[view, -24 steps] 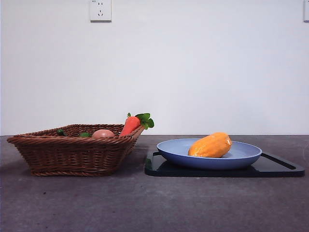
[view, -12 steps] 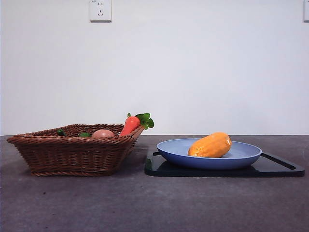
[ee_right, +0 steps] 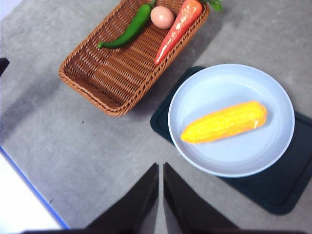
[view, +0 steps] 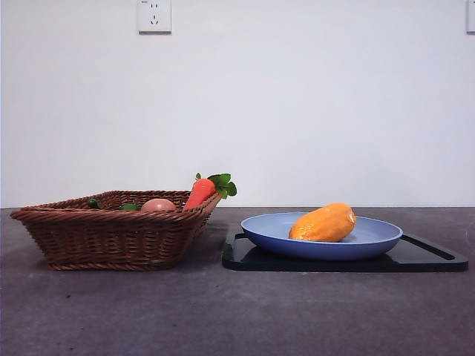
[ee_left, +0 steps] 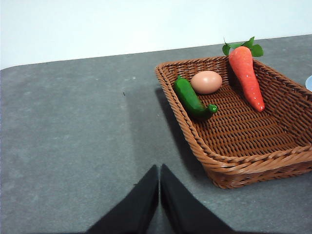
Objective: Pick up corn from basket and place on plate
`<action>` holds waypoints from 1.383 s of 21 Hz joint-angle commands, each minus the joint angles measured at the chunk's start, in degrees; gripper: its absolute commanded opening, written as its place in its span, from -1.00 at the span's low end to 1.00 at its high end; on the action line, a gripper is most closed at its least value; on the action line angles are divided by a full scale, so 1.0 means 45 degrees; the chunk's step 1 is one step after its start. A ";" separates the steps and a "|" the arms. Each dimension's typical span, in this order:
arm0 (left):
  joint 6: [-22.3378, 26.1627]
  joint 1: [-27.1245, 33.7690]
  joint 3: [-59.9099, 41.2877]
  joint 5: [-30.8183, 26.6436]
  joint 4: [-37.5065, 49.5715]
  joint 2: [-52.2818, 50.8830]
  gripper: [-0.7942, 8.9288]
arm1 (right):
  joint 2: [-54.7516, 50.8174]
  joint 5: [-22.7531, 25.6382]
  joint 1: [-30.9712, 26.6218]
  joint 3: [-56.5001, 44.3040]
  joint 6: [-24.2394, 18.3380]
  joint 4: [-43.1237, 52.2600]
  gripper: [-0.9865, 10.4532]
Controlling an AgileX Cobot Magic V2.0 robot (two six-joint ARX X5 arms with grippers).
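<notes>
The yellow-orange corn (view: 323, 223) (ee_right: 224, 122) lies on its side in the light-blue plate (view: 371, 240) (ee_right: 214, 85), touched by no gripper. The brown wicker basket (view: 111, 237) (ee_left: 253, 146) (ee_right: 105, 73) stands left of the plate and holds no corn. My left gripper (ee_left: 159, 176) is shut and empty above the bare table beside the basket. High above the table, near the plate's edge, my right gripper (ee_right: 161, 174) is shut and empty. Neither arm shows in the front view.
A red-orange carrot (ee_left: 246, 75) (ee_right: 178, 29), a green pepper (ee_left: 191, 99) (ee_right: 127, 27) and a pinkish egg (ee_left: 206, 82) (ee_right: 162, 17) lie in the basket. Under the plate sits a flat black tray (view: 427, 256) (ee_right: 287, 187). The table's edge (ee_right: 29, 187) runs nearby.
</notes>
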 commanded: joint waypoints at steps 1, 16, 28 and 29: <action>-0.0146 0.0034 -0.0121 0.0015 -0.0670 0.0015 -0.82 | 0.0117 0.0000 0.0034 0.0223 0.0024 0.0432 -0.82; -0.0146 0.0034 -0.0121 0.0010 -0.0670 0.0015 -0.82 | 0.0117 0.0068 0.0019 0.0223 -0.0622 0.1953 -0.82; -0.0146 0.0034 -0.0121 0.0015 -0.0670 0.0015 -0.82 | -0.5576 0.0350 -0.3614 -0.6523 -0.0967 1.0350 -0.82; -0.0146 0.0034 -0.0121 0.0015 -0.0670 0.0015 -0.82 | -0.6149 0.0384 -0.3784 -0.7232 -0.0971 1.0802 -0.82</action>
